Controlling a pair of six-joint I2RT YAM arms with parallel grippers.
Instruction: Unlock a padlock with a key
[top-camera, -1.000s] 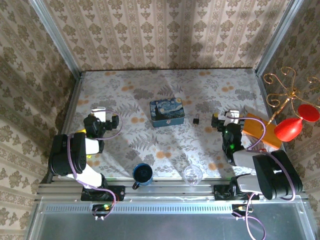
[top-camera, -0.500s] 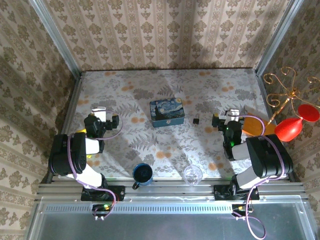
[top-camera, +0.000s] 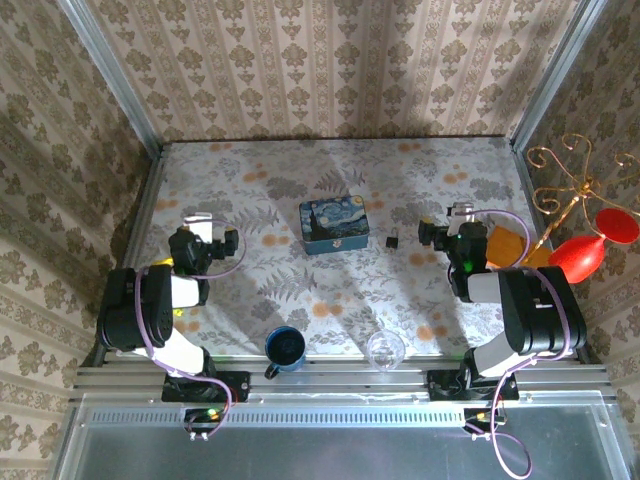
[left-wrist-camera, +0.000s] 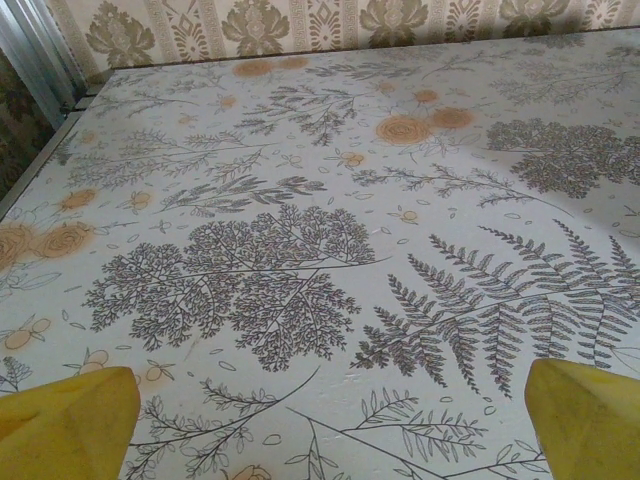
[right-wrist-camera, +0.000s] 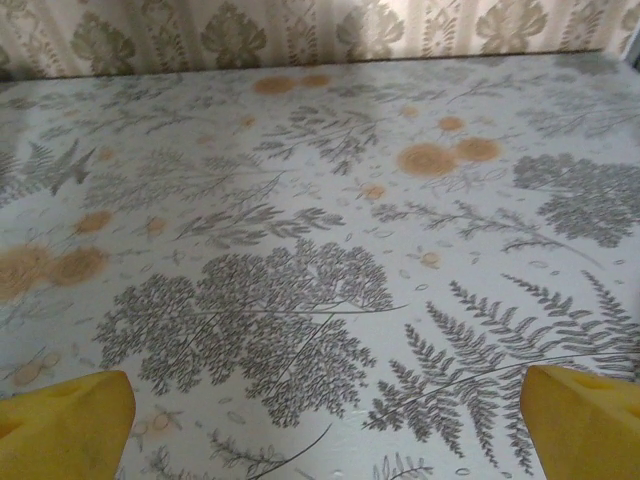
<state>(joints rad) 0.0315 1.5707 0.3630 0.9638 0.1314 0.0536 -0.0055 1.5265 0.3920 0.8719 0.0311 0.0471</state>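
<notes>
A tiny dark padlock (top-camera: 394, 240) lies on the floral tablecloth, just right of the blue tin. I cannot pick out the key; anything that small near the padlock is too fine to tell. My right gripper (top-camera: 447, 232) hovers low, a short way right of the padlock, open. In the right wrist view its yellow fingertips (right-wrist-camera: 62, 426) stand wide apart over bare cloth, the right gripper (right-wrist-camera: 325, 425) holding nothing. My left gripper (top-camera: 205, 240) rests at the left side of the table, far from the padlock. In the left wrist view the left gripper (left-wrist-camera: 330, 430) is open and empty, with its yellow pads (left-wrist-camera: 590, 420) at the frame's corners.
A blue starry-night tin (top-camera: 334, 224) sits mid-table. A dark blue mug (top-camera: 285, 346) and a clear glass (top-camera: 385, 349) stand near the front edge. At the right are an orange sheet (top-camera: 507, 246), a red bulb (top-camera: 580, 256) and a gold wire stand (top-camera: 563, 172).
The right arm has unfolded and carried its gripper a little leftward and away from me, nearer the padlock. The left arm and the objects have not moved.
</notes>
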